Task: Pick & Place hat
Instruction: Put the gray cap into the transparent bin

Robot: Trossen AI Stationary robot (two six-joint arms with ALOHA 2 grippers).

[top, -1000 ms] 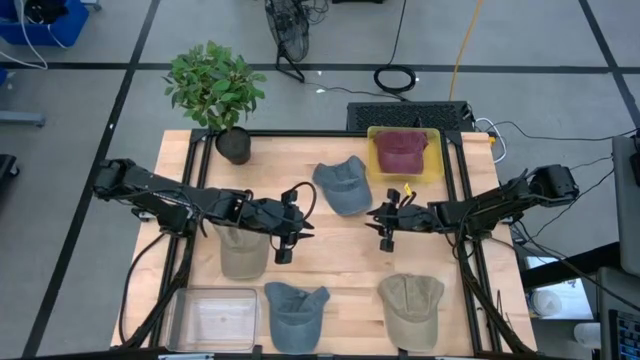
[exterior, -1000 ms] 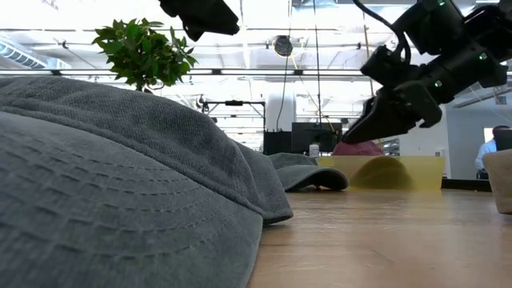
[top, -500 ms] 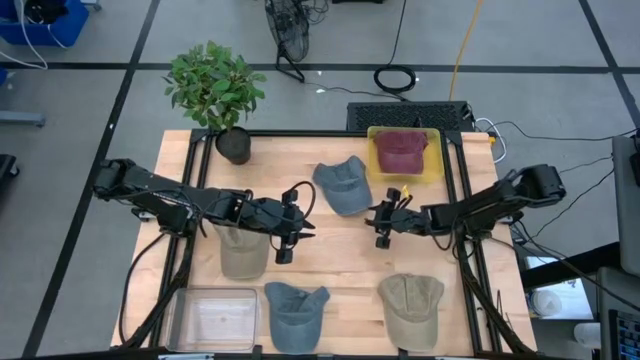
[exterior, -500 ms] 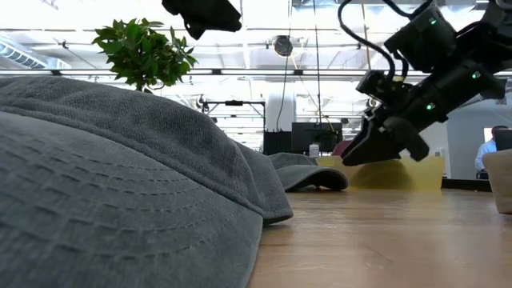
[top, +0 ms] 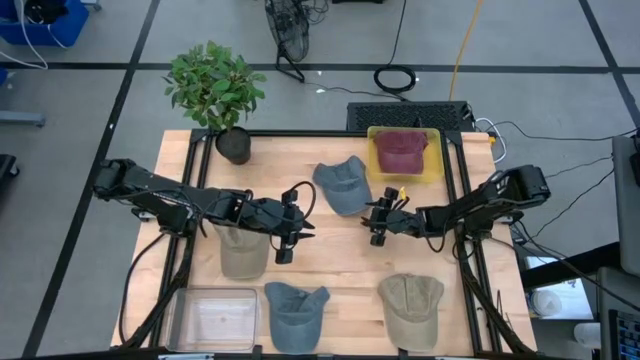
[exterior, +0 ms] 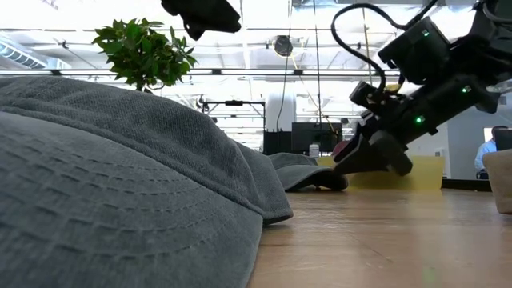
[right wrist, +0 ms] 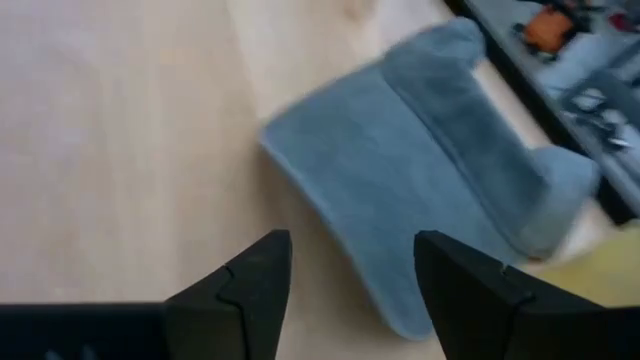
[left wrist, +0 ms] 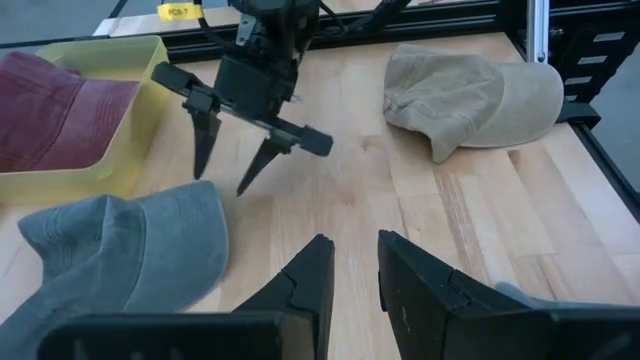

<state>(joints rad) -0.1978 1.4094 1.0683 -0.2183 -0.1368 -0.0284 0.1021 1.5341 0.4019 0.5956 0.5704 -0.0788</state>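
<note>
1. The right hand (top: 377, 224) hangs low over the wooden counter (top: 330, 255), fingers spread apart with nothing between them.
2. Just ahead of its fingertips lies the blue-grey hat (top: 343, 184), a soft washed-denim cap resting flat on the counter, its curved brim (right wrist: 350, 225) toward the hand and its rounded crown (right wrist: 470, 130) farther off. In the right wrist view the brim edge sits between the two dark fingers (right wrist: 240, 290), not touched by either.
3. Beyond that hat, past the hand's far side, a yellow tray (top: 435, 170) holds a maroon hat (top: 400, 150).
4. To the hand's other side, nearer the counter's front edge, a tan hat (top: 411, 308) lies apart from everything.
5. Across from the right hand, well apart, the left hand (top: 284, 237) hovers with its fingers nearly together and empty, beside an olive hat (top: 243, 251).
6. A second blue hat (top: 296, 310) and a clear bin (top: 215, 318) sit along the front edge.
</note>
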